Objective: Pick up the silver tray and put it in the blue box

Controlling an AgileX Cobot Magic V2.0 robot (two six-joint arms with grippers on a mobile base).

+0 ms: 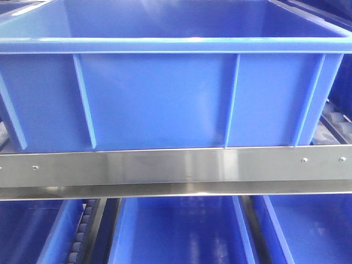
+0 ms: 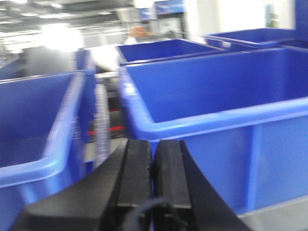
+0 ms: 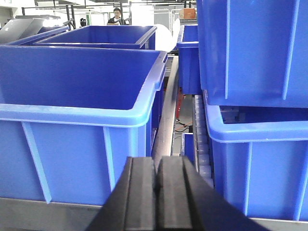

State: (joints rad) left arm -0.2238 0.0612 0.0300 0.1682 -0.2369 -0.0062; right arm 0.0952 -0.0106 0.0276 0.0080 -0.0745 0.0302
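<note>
The blue box (image 1: pixel 165 99) fills the front view, a ribbed bright blue crate resting on a steel shelf rail; its inside shows only blue walls. The same crate appears in the left wrist view as the blue box (image 2: pixel 216 106) and in the right wrist view as the blue box (image 3: pixel 82 91). My left gripper (image 2: pixel 153 147) is shut with nothing between its black pads, level with the crate's near corner. My right gripper (image 3: pixel 156 163) is also shut and empty, facing the crate's right corner. The silver tray is out of view.
A steel shelf rail (image 1: pixel 176 168) runs under the crate. More blue crates (image 1: pixel 181 231) stand on the lower level. Other crates flank it: one at the left (image 2: pixel 33 125), two stacked at the right (image 3: pixel 255 72). Roller tracks (image 3: pixel 201 134) run between crates. A person (image 3: pixel 115 15) stands far back.
</note>
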